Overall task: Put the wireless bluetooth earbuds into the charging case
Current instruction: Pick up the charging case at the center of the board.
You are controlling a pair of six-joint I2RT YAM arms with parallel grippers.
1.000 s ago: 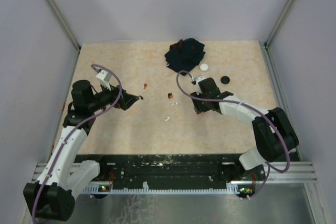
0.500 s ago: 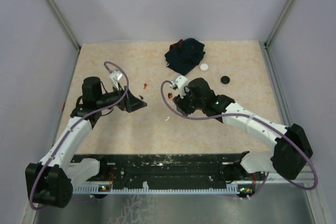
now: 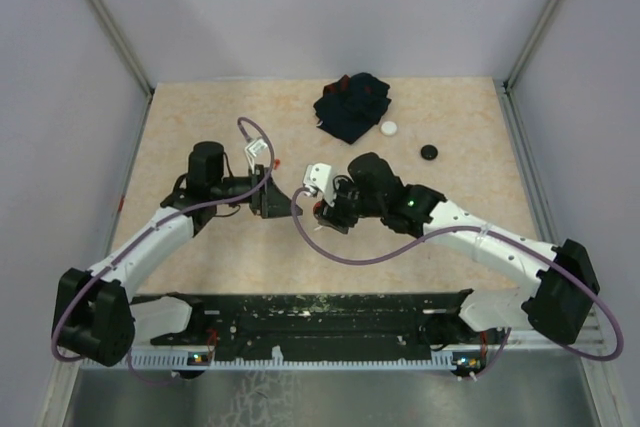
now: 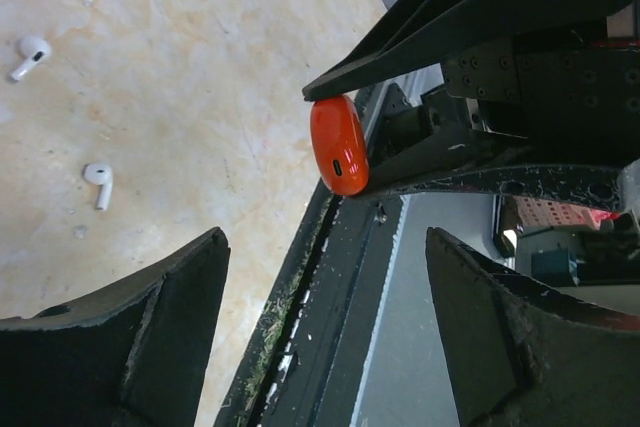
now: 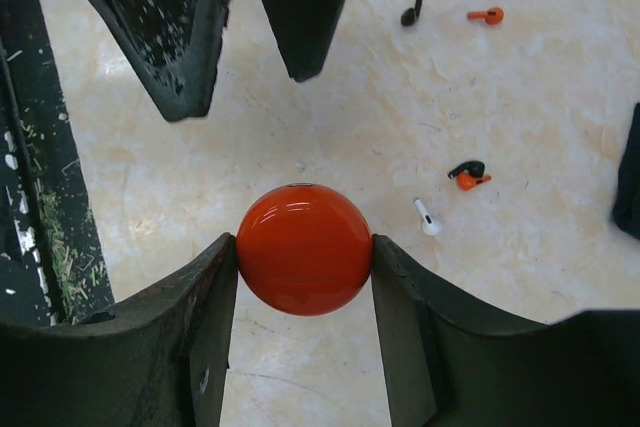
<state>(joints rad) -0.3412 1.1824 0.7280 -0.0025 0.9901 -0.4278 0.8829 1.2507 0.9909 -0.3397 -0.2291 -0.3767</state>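
My right gripper (image 5: 304, 259) is shut on the charging case (image 5: 304, 249), a glossy orange-red round puck held by its sides above the table. In the left wrist view the case (image 4: 338, 145) shows edge-on between the right gripper's fingers. My left gripper (image 4: 323, 237) is open and holds nothing; it faces the case from a short way off. Its fingers (image 5: 180, 37) hang just short of the case. The earbuds lie loose on the table: a black one (image 5: 411, 13), an orange one (image 5: 486, 15), a black and orange pair (image 5: 466, 175), and two white ones (image 4: 30, 53) (image 4: 98, 179).
A dark navy cloth (image 3: 352, 105) lies bunched at the back of the table. A white puck (image 3: 388, 128) and a black puck (image 3: 429, 152) sit to its right. The black rail (image 3: 320, 312) runs along the near edge. The two grippers (image 3: 300, 202) nearly meet mid-table.
Both arms have swung in toward the middle of the table: the left gripper rightward, the right gripper leftward with the case. The left jaws have narrowed a little.
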